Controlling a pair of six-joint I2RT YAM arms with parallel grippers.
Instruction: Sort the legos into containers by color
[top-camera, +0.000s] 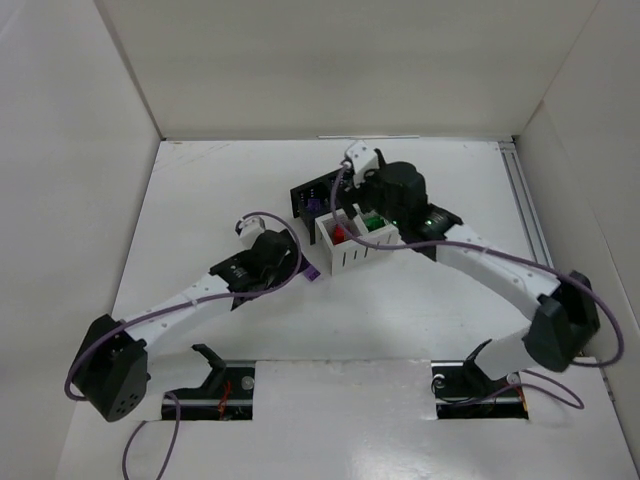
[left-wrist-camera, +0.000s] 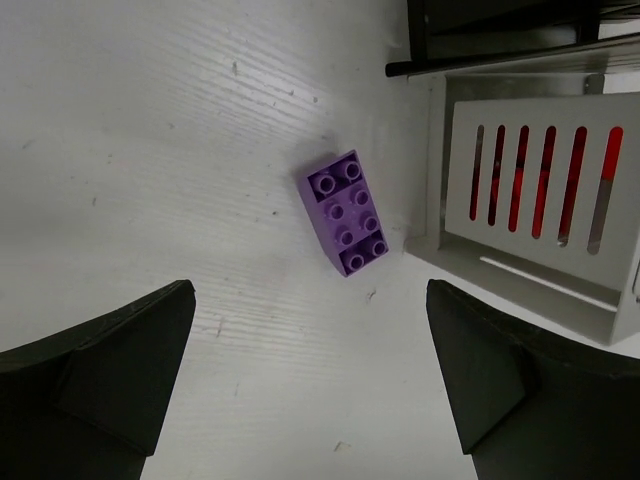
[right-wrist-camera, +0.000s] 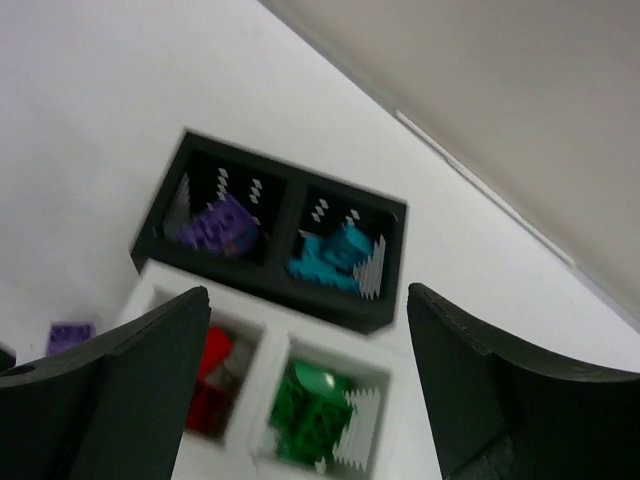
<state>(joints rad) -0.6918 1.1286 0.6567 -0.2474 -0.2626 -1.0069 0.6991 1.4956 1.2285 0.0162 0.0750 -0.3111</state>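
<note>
Your left pincer (left-wrist-camera: 310, 340) hangs wide open and empty. The purple brick (left-wrist-camera: 345, 212) lies flat on the bench (left-wrist-camera: 150, 150) just ahead, between its jaws and near the white bin (left-wrist-camera: 450, 170), which looks lined up for a straddling grasp. Your right pincer (right-wrist-camera: 308, 330), jaws apart and holding nothing, hovers above both bins. Below it the black bin (right-wrist-camera: 283, 215) holds purple and teal, the white one red and green.

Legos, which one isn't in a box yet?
The purple brick lying flat on the table beside the white bin. The other legos you can see, purple, teal, red and green, already sit inside bin compartments.
</note>
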